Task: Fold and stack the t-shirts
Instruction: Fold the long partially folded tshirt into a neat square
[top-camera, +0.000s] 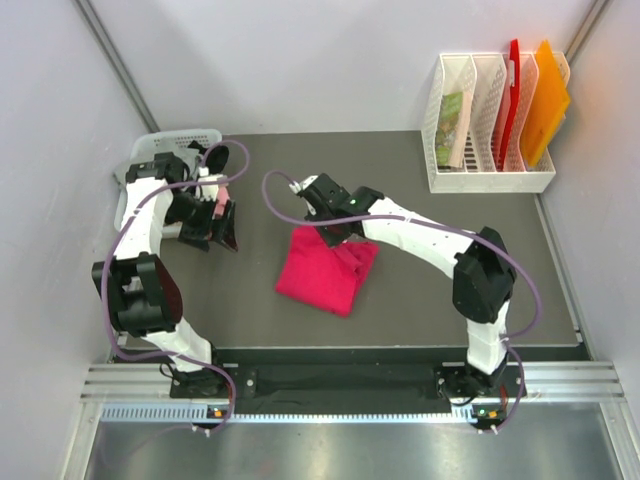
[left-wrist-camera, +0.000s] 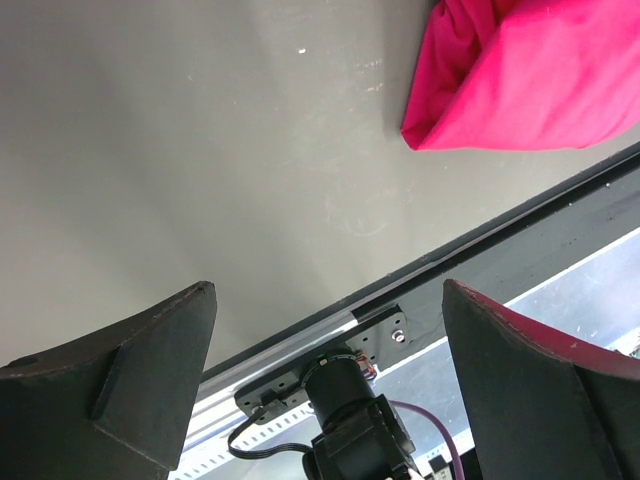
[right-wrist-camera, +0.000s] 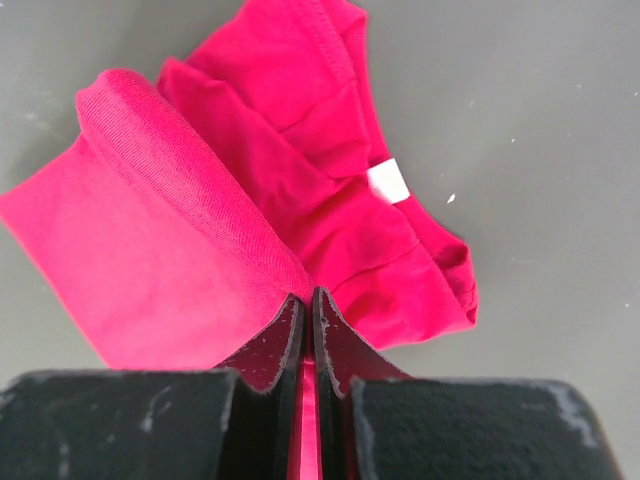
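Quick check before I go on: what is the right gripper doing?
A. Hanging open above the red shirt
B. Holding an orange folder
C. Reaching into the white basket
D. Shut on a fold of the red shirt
D: the right gripper has its fingers pressed together at the edge of the shirt, with red cloth pinched between them.
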